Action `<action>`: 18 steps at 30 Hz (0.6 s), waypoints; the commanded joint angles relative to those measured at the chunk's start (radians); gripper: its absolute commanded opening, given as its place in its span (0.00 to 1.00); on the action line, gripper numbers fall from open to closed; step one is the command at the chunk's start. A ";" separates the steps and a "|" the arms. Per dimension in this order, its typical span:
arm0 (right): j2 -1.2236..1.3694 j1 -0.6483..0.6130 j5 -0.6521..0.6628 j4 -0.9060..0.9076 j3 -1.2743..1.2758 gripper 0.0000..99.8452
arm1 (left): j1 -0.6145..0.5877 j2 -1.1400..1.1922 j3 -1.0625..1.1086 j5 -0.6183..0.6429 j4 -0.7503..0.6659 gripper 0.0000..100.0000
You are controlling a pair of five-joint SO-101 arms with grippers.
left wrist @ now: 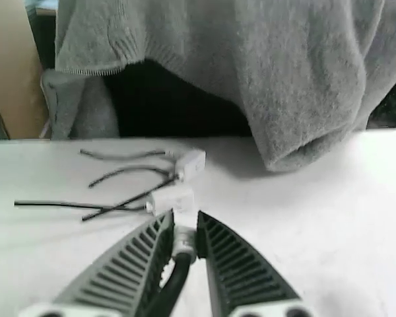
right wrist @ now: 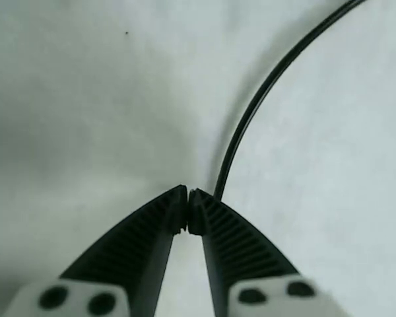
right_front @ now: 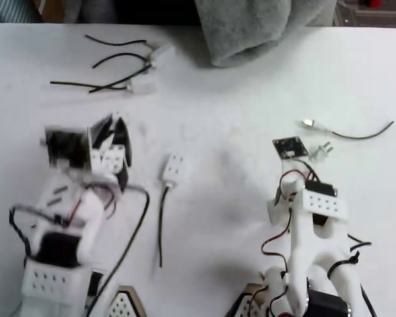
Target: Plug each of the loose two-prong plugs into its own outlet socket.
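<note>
Table (right_front: pixel 237 105): white, and it carries everything else in the high view.
Grey cloth (right_front: pixel 251 33): a knitted fabric draped over the far edge at 12 to 1 o'clock, hanging onto the tabletop.
Left arm: at 8 o'clock. Its left gripper (left wrist: pixel 185 221) has its jaws clamped on a held plug (left wrist: pixel 183 241), a white piece whose black cord trails back between the fingers.
Right arm: at 5 o'clock. Its right gripper (right wrist: pixel 187 198) sits low over the table with its jaws closed tip to tip and nothing between them. A black wire (right wrist: pixel 264 92) runs just beside the tips.
Centre socket (right_front: pixel 173 168): a white block near the middle, lying flat with its black cord running towards 6 o'clock.
Far sockets: two white blocks at 10 to 11 o'clock, one (right_front: pixel 160 54) beyond the other (right_front: pixel 140 86), their black cords crossing.
Loose plug (right_front: pixel 323 150): small and white at 3 o'clock, just beside the right gripper, prongs exposed.
Wire end (right_front: pixel 308 123): a small pale connector near the loose plug.
</note>
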 commanded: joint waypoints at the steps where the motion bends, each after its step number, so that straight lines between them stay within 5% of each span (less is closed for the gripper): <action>1: -0.031 0.013 -0.005 -0.061 0.035 0.02 | 0.041 0.228 -0.299 -0.006 0.123 0.02; 9: -0.025 0.099 -0.003 -0.068 0.064 0.02 | 0.124 0.634 -0.687 -0.006 0.359 0.02; 18: -0.030 0.182 -0.002 -0.067 0.103 0.02 | 0.189 0.984 -0.937 -0.006 0.420 0.03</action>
